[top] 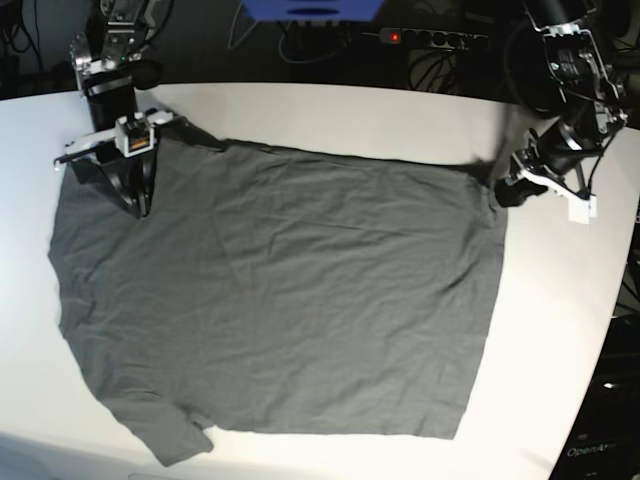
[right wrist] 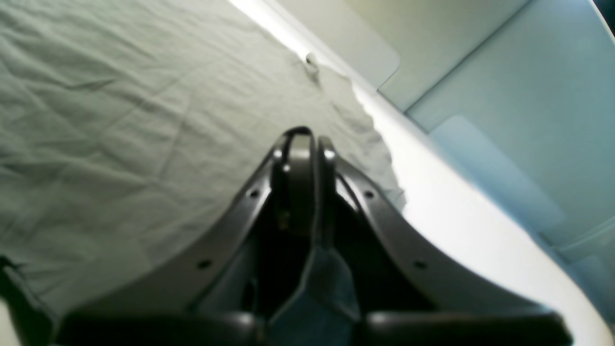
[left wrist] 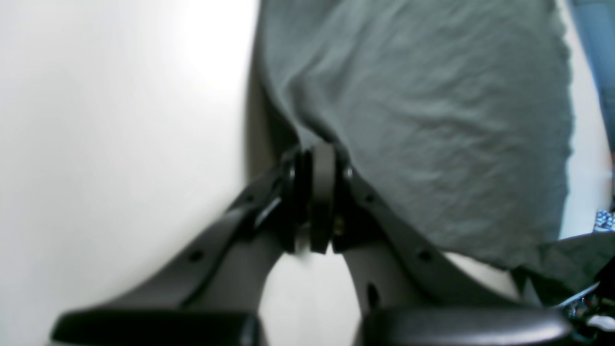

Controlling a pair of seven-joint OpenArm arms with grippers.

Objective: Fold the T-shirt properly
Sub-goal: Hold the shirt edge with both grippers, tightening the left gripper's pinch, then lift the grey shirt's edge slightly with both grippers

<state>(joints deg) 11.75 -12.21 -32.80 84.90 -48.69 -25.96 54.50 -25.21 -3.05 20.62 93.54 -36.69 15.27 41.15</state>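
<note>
The dark grey T-shirt (top: 280, 300) lies spread out and wrinkled on the white table (top: 560, 330). At its far right corner in the base view, my left gripper (top: 503, 190) is low over the table. The left wrist view shows that gripper (left wrist: 317, 154) shut, with the T-shirt (left wrist: 423, 120) gathered up into its tips. My right gripper (top: 137, 205) is held up high over the far left part of the shirt. In the right wrist view it (right wrist: 305, 139) is shut, with a fold of cloth between its fingers, above the T-shirt (right wrist: 120, 120).
The table's curved edge runs close along the right side (top: 610, 330). Behind the table lie a power strip (top: 430, 38) with cables and a blue object (top: 310, 10). Bare white table surrounds the shirt on the right and front.
</note>
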